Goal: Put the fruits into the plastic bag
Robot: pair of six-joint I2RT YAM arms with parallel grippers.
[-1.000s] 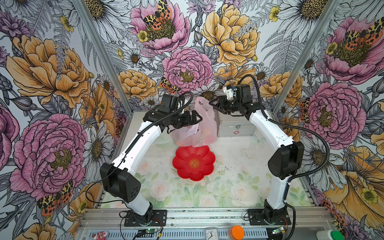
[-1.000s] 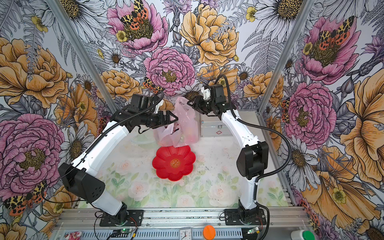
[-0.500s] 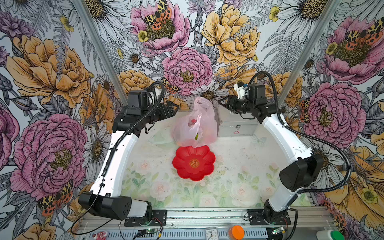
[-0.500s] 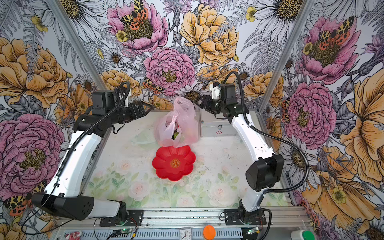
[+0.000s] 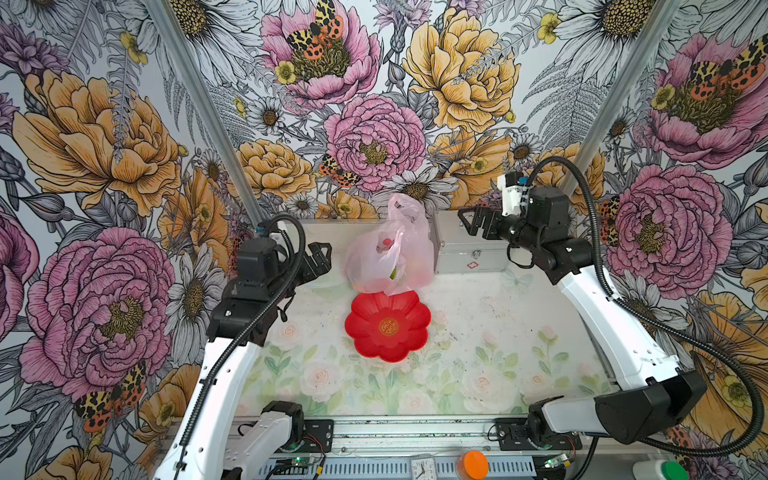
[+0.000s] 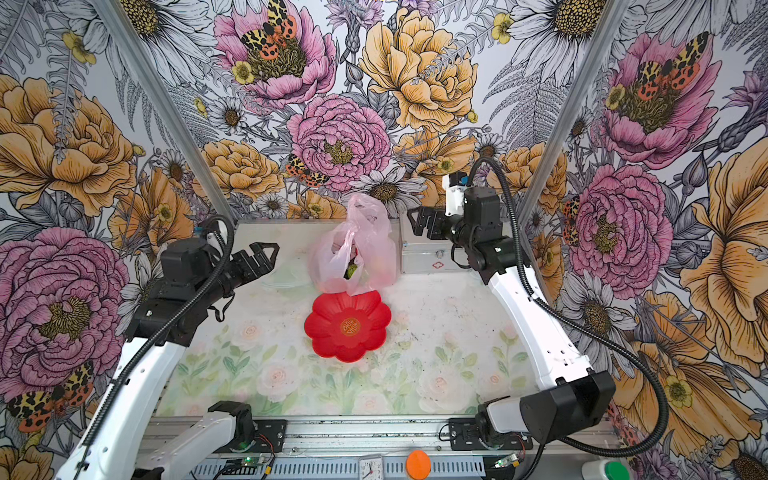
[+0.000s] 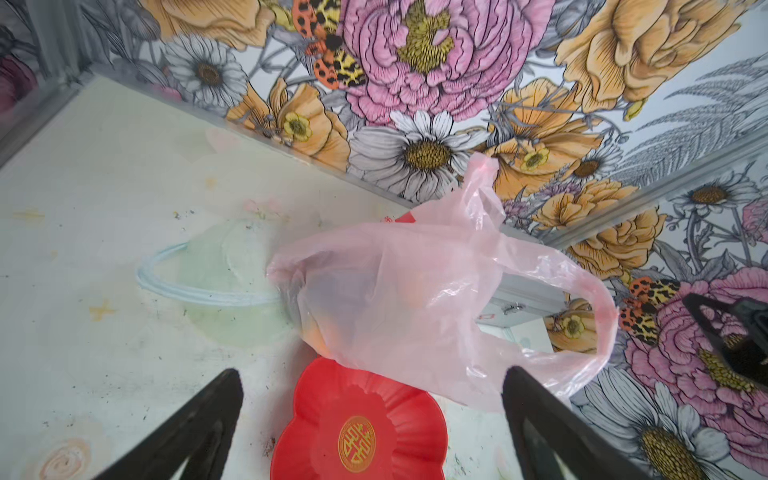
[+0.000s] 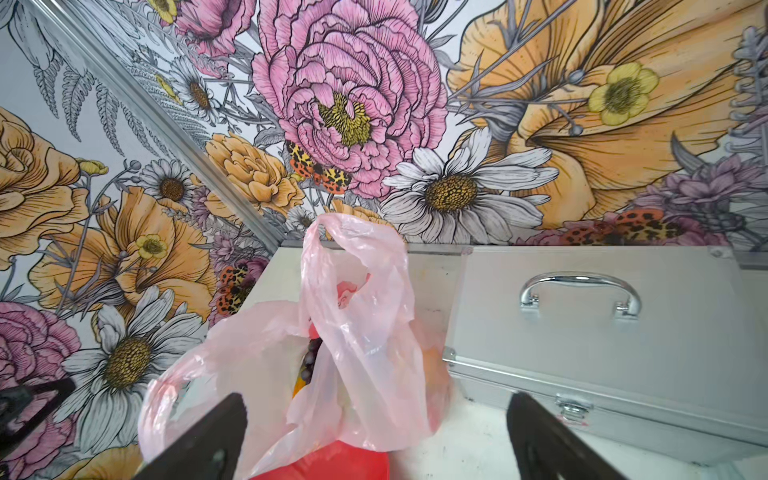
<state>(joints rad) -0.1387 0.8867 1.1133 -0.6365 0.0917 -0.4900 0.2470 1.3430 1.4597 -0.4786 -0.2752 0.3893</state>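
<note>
Black left gripper [image 5: 321, 259] hangs just left of the plastic bag [image 5: 409, 253], jaws spread wide, nothing in them. The bag slumps at the back of the surface [image 5: 498, 324], its lower edge overlapping the red plate [image 5: 388, 326]. The fruits [image 8: 309, 363] are inside, mostly orange and dark blurs through the film; only some grapes and a green bit peek out. The silver case [image 5: 467, 249] sits right against the bag. The right gripper [image 5: 472, 222] hovers over that case, jaws spread too, empty.
</note>
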